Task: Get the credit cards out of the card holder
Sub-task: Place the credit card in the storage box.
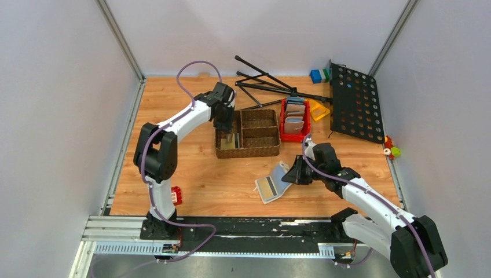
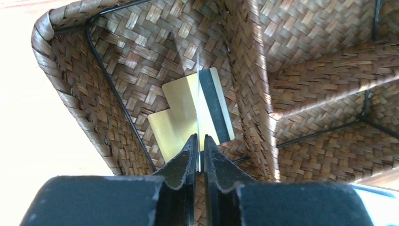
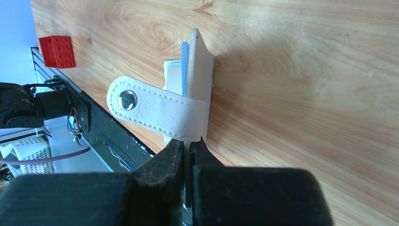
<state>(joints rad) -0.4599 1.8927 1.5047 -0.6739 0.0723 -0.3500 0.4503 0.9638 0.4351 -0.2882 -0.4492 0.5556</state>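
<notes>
My left gripper (image 1: pixel 227 124) (image 2: pixel 199 137) hangs over the left compartment of the brown woven basket (image 1: pixel 249 153) (image 2: pixel 47 28), shut on a thin credit card (image 2: pixel 198 94) seen edge-on. Two tan-gold credit cards (image 2: pixel 181 99) (image 2: pixel 162 132) lie on the basket floor below; the upper one has a black stripe. The beige card holder (image 1: pixel 271 186) (image 3: pixel 198 70) lies open on the table, its strap tab (image 3: pixel 160 110) hanging out. My right gripper (image 1: pixel 288 176) (image 3: pixel 189 140) is shut on its edge. A pale piece with a dark stripe shows on its inside in the top view.
A red bin (image 1: pixel 284 119) holding other wallets stands right of the basket. Behind it are a black folding stand (image 1: pixel 272 84) and a black perforated panel (image 1: pixel 354 103). A red brick (image 1: pixel 176 195) (image 3: pixel 56 51) lies near the left arm's base. Small blocks (image 1: pixel 318 75) sit at the back.
</notes>
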